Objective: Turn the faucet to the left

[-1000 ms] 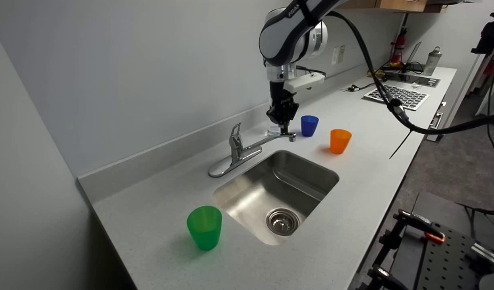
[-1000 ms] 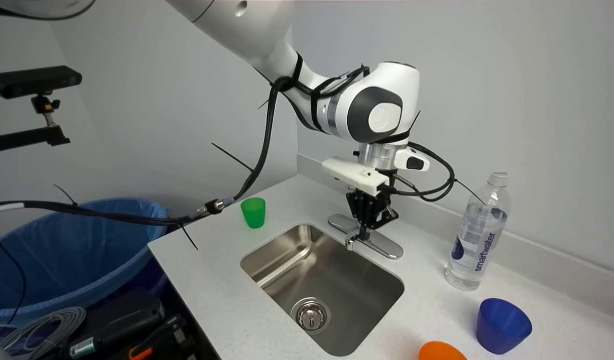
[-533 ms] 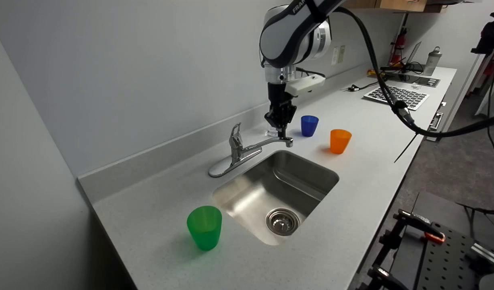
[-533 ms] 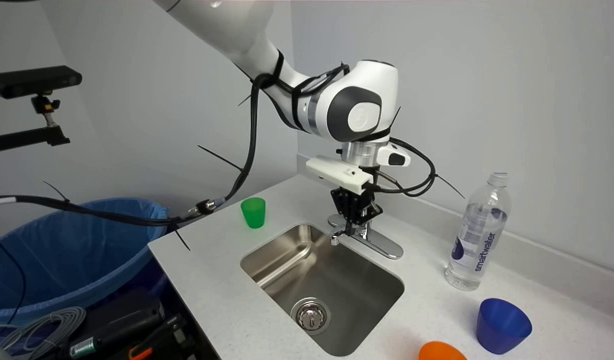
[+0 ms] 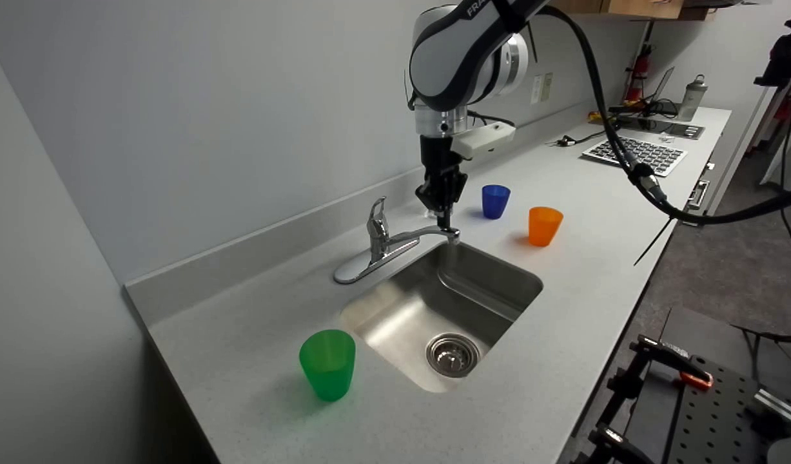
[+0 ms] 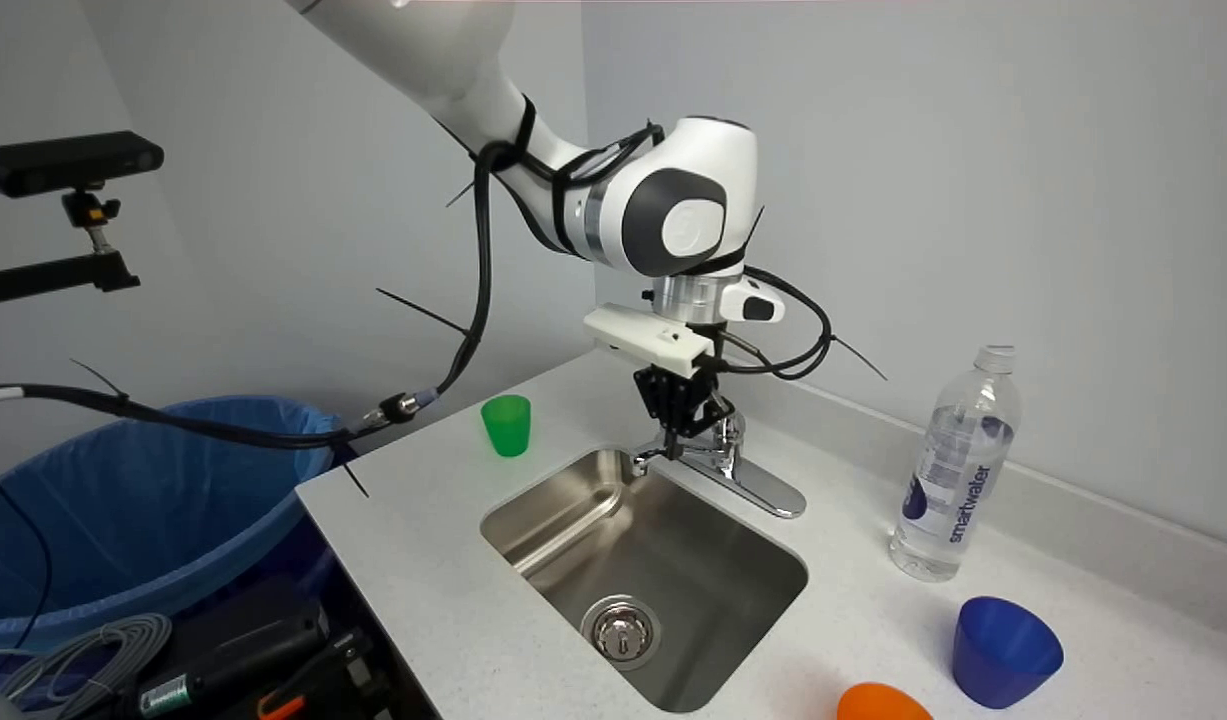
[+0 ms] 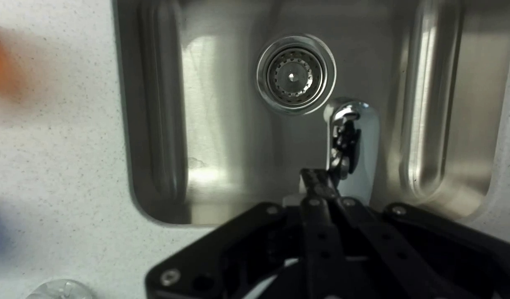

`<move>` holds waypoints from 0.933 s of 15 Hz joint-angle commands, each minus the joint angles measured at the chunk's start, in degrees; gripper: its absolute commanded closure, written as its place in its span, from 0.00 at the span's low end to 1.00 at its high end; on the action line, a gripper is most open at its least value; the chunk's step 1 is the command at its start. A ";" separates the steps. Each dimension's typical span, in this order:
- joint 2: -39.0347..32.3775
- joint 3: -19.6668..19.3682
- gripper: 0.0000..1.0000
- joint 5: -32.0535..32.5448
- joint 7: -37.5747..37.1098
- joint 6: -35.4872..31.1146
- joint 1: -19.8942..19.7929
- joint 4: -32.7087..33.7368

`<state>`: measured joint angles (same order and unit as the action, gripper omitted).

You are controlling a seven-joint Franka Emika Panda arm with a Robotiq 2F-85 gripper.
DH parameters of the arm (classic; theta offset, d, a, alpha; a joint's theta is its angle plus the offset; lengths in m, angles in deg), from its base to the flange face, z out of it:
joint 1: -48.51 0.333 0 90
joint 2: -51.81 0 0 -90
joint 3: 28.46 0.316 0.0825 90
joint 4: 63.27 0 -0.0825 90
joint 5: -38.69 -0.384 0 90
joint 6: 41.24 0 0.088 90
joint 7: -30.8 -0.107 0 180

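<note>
Faucet (image 5: pixel 377 243), one: shiny chrome, set on the surface (image 5: pixel 517 361) along the wall side of the sink (image 6: pixel 673 560). Parts: oblong base plate (image 6: pixel 768 490); lever handle (image 5: pixel 377 218), rising on top; low curved spout (image 7: pixel 366 145), reaching out above the basin.

Claw (image 5: pixel 444 223), one: black, pointing down, fingers brought together. Tips lie near the spout's outer end; in the wrist view they stand just left of it and appear to touch its side.

Arm (image 5: pixel 443 67), one: white and dark grey, black cables strapped along it.

Sink, one: stainless steel, rounded corners, round drain (image 6: pixel 623 633) in the floor.

Cups, three, upright on the surface: green cup (image 5: pixel 328 365), to one side of the sink; orange cup (image 5: pixel 545 225) and blue cup (image 5: pixel 496 202), near each other on the opposite side.

Bottle (image 6: pixel 958 465), one: clear plastic, blue on label, upright near the wall.

Bin (image 6: pixel 123 490), one: blue-lined, beside the surface's end.
</note>
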<state>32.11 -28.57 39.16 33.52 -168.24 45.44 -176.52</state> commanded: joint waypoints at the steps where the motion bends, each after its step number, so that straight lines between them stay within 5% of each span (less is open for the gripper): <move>1: 1.43 0.85 1.00 -0.98 -0.87 -1.73 1.61 -1.51; 14: -0.20 2.06 1.00 0.68 -2.15 -3.61 5.60 0.43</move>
<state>32.14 -27.44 39.74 33.23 -169.74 49.60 -176.29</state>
